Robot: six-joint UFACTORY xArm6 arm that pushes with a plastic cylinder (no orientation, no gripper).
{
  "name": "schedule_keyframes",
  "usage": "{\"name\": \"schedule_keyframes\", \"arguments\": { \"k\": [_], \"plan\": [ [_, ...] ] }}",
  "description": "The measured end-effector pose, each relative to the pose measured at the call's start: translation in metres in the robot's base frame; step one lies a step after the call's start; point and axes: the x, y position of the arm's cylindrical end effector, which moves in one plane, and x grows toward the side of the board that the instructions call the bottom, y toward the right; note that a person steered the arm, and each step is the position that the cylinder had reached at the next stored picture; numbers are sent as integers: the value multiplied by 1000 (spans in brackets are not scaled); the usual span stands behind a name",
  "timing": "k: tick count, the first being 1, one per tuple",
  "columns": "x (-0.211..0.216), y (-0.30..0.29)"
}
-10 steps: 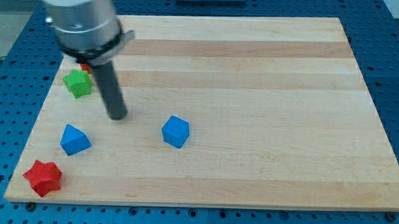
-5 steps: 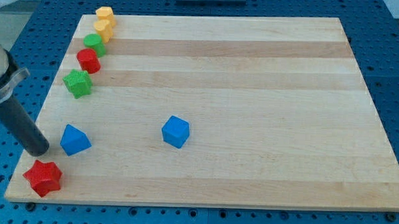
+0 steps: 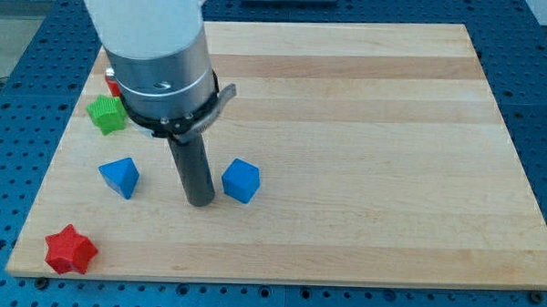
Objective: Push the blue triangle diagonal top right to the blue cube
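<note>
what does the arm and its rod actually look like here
The arm is a broad cylinder: pale white-grey above, metallic grey below, ending in a black collar with a small tab jutting toward the view's right. A straight, dark grey, matte rod hangs from it; my tip is blunt. No cables or markings show.

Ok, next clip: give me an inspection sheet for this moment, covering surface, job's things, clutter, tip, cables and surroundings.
Surface: wooden board, pale.
Job's things: blue triangle at the view's left; blue cube to its right, level with it.
Clutter: red star near the bottom-left corner; green block and a partly hidden red block at the left edge.
Tip: my tip sits between the blue blocks, close to the cube's left side.
Cables: nothing seen.
Surroundings: blue perforated table.
</note>
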Motion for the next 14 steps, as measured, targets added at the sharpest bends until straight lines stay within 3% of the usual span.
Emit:
{"name": "schedule_keyframes", "arguments": {
  "k": [1, 2, 3, 5, 7, 9, 10, 14],
  "plan": [
    [53, -36],
    [77, -66],
    [67, -75],
    [-19, -102],
    [5, -127],
    [-46, -151],
    [-46, -151],
    [-39, 30]
  ]
}}
